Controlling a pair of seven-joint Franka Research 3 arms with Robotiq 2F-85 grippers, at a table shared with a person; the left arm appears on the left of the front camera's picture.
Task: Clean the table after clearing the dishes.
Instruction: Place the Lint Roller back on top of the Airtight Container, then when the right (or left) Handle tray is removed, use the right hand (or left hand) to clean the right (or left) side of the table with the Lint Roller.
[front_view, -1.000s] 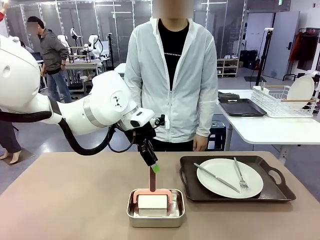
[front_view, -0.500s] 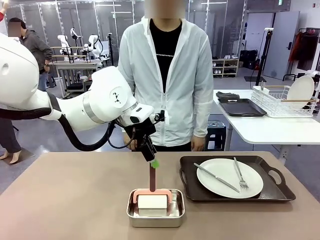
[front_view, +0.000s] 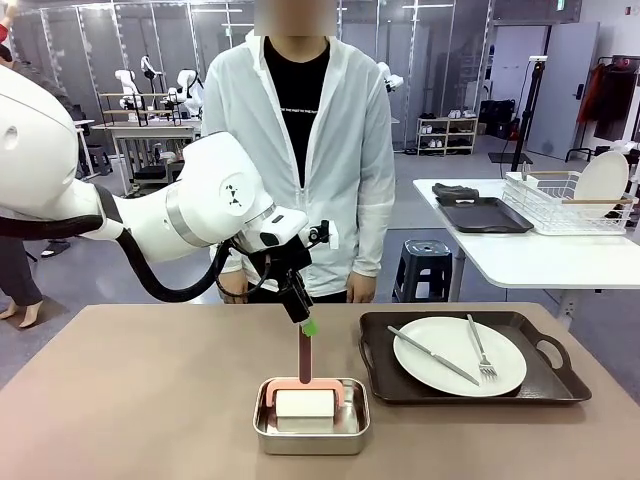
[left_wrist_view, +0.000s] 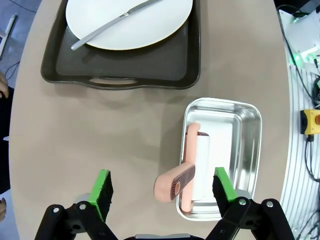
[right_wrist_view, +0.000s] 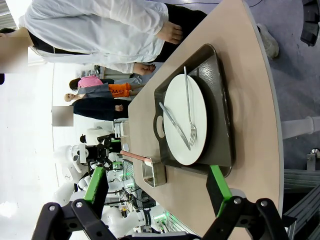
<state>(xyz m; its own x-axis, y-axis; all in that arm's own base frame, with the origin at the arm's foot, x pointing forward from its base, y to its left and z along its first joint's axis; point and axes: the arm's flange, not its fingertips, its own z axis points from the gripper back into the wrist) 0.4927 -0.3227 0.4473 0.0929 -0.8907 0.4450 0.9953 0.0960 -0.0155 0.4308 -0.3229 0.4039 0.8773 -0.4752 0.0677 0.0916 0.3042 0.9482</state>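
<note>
The left end effector (left_wrist_view: 163, 186) hangs just above the steel pan (left_wrist_view: 247, 135) with its jaws spread wide and nothing in them. The pink handle (left_wrist_view: 174, 183) of the cleaning roller (left_wrist_view: 205, 160) rises out of the pan into the gap between the green pads, a little nearer one pad than the other.

The likely trouble is the closing. If the nearer pad meets the handle first, it could push the handle over, and the roller could tip against the pan wall. A grip that lands only on the handle's tip may slip as the roller is lifted. The light pan could also be dragged or lifted along if the roller catches on its rim.

Just beside the pan, the dark tray (front_view: 545, 380) with the plate (front_view: 445, 335), knife (front_view: 435, 356) and fork (front_view: 480, 350) is still on the bench (front_view: 150, 400). Wiping now would likely knock into it.

A person (front_view: 300, 150) stands beyond the pan, within reach of a swing. The right end effector (right_wrist_view: 156, 189) is wide open too, empty, well away from the pan.
</note>
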